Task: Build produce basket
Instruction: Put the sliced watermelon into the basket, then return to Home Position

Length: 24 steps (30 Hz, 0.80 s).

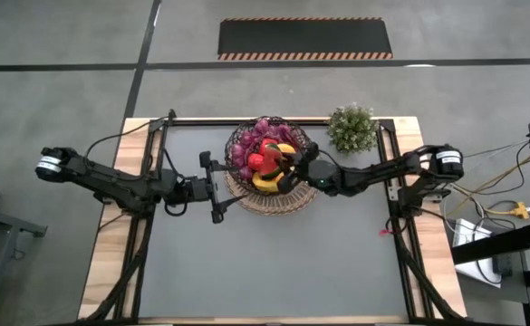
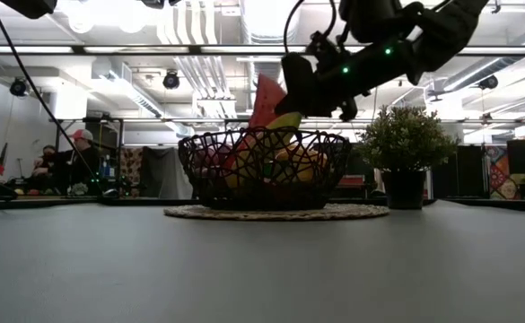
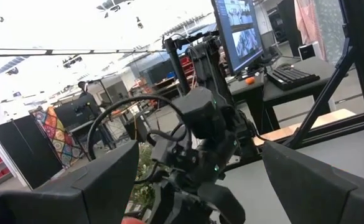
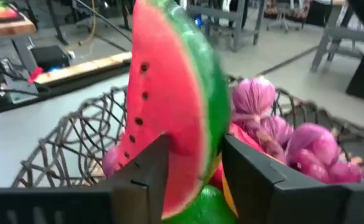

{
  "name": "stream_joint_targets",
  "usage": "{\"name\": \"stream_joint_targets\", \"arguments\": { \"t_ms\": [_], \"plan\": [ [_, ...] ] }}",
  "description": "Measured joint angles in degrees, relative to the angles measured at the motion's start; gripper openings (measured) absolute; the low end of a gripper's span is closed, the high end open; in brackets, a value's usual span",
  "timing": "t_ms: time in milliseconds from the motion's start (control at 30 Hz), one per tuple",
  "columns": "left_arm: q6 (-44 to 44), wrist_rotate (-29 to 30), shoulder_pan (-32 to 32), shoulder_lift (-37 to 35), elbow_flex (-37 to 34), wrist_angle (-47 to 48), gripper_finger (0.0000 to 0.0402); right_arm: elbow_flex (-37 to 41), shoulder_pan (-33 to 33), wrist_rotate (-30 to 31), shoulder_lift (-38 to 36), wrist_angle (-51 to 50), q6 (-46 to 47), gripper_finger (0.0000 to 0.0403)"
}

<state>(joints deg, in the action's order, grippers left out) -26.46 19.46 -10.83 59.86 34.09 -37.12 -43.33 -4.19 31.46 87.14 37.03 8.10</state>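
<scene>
While above basket (image 4: pixel 63 149), right end effector (image 4: pixel 194 168) releasing watermelon slice (image 4: pixel 169 99), upright between fingers.

You had even, soft overhead light on the bench (image 1: pixel 274 263), with faint shadows. In the low view, ceiling lamps glared across the top, silhouetting the basket (image 2: pixel 264 170). The watermelon slice (image 4: pixel 169 118) was blurred at centre frame.

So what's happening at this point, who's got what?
The right pincer is opening around the watermelon slice, releasing it upright over the basket, which sits on its woven mat and already holds grapes, a banana and red pieces. The left pincer waits open beside the basket. A potted plant stands nearby.
</scene>
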Motion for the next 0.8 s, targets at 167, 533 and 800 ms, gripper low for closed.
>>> {"name": "stream_joint_targets", "arguments": {
  "t_ms": [167,533,800],
  "plan": [
    [0.0,0.04,0.0,-0.01,0.0,0.0,0.0322,-1.27,-0.32,0.0,-0.75,-7.23,3.01,0.0178],
    [-2.34,2.35,-1.28,-5.54,-2.5,10.43,0.0322,-1.4,1.85,0.03,-17.11,-28.15,4.0,0.0241],
    [-6.14,-7.34,-3.76,-22.12,-12.42,17.27,0.0322,7.92,12.36,-1.88,-29.13,-24.6,-6.87,0.0225]
  ]
}}
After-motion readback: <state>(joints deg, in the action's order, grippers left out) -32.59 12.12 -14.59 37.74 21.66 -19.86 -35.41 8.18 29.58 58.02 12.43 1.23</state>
